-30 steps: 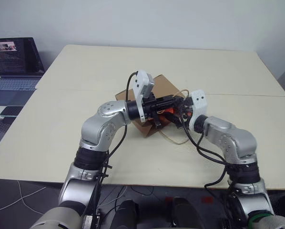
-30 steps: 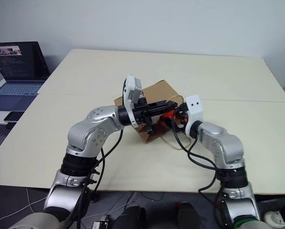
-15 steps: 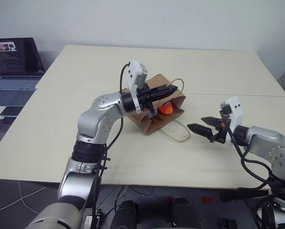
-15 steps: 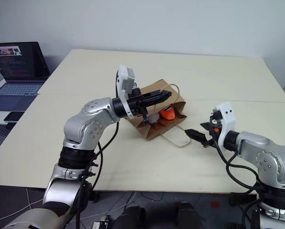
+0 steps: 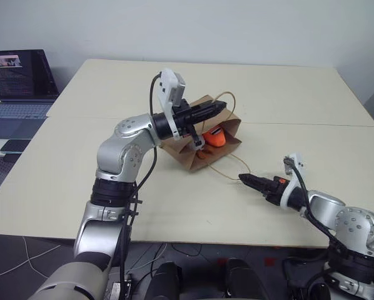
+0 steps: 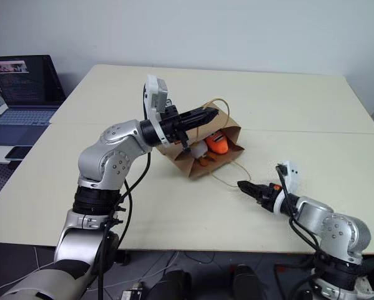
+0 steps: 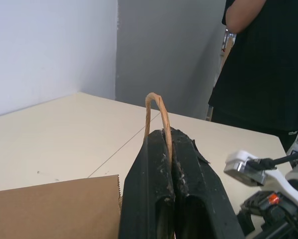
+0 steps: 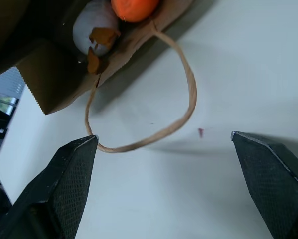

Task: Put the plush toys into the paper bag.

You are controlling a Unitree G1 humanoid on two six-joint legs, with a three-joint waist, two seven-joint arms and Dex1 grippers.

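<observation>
The brown paper bag (image 5: 186, 157) lies on its side on the table (image 5: 112, 94), with its mouth facing my right arm. My left gripper (image 5: 219, 109) is shut on the bag's upper cord handle (image 7: 157, 107) and holds that side of the mouth up. Inside the mouth I see the orange carrot toy (image 5: 216, 138) and, beside it, the white egg toy (image 8: 91, 27). The other handle (image 8: 189, 94) lies loose on the table. My right gripper (image 5: 246, 181) hovers low over the table in front of the mouth, open and empty, a short way off the bag.
An open laptop (image 5: 18, 81) and a phone (image 5: 14, 145) sit on a side table at the far left. A person in black (image 7: 263, 64) stands beyond the table's far right side. A seam (image 5: 312, 124) crosses the table behind the bag.
My right gripper has pulled back out of the bag's mouth toward me, sunk and rolled, leaving the carrot inside. My left gripper has raised the handle slightly, widening the mouth.
</observation>
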